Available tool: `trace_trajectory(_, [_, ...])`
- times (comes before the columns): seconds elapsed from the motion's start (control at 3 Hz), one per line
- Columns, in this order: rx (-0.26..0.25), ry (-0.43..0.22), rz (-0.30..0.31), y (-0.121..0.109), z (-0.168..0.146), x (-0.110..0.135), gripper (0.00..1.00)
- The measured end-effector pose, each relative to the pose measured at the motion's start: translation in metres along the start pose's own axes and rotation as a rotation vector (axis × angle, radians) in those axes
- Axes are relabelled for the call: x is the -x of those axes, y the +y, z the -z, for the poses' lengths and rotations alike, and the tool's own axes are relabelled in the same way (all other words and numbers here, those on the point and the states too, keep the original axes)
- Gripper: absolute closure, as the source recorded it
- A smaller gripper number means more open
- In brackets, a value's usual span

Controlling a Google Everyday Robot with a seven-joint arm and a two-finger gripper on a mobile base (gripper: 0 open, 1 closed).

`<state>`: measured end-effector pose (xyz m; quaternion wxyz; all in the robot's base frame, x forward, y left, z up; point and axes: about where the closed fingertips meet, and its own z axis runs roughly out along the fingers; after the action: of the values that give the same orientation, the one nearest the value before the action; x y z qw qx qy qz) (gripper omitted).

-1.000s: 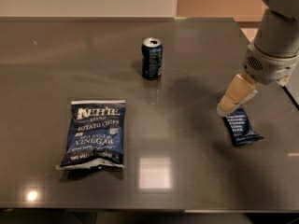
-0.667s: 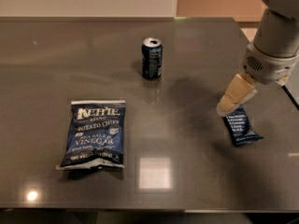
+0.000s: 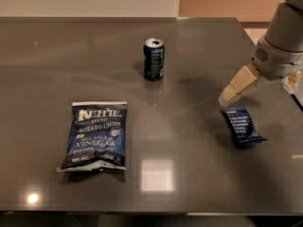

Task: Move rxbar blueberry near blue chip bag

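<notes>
Gripper at right edge, fingers spread and empty, hangs just above the bar, which lies flat at right, well apart from the bag at lower left; likely risk: the thin wrapper skids on the glossy table and the pinch misses.

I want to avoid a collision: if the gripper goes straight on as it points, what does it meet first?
Probably the table, beside the far end of the rxbar; the gripper hovers just above, pointing down-left. Depth is unclear: it might touch the rxbar first.
</notes>
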<state>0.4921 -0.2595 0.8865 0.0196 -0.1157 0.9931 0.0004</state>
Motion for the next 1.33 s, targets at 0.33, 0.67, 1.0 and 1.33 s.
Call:
trace_trajectory(0.33, [0.036,0.026,-0.111,0.001,-0.006,0.005,0.00])
trace_trajectory(0.67, [0.035,0.046,-0.180,0.012,-0.015,0.007,0.00])
trace_trajectory(1.0, [0.013,0.072,-0.219,0.020,-0.029,0.004,0.00])
trace_trajectory(1.33, [-0.009,0.102,-0.244,0.024,-0.042,-0.003,0.00])
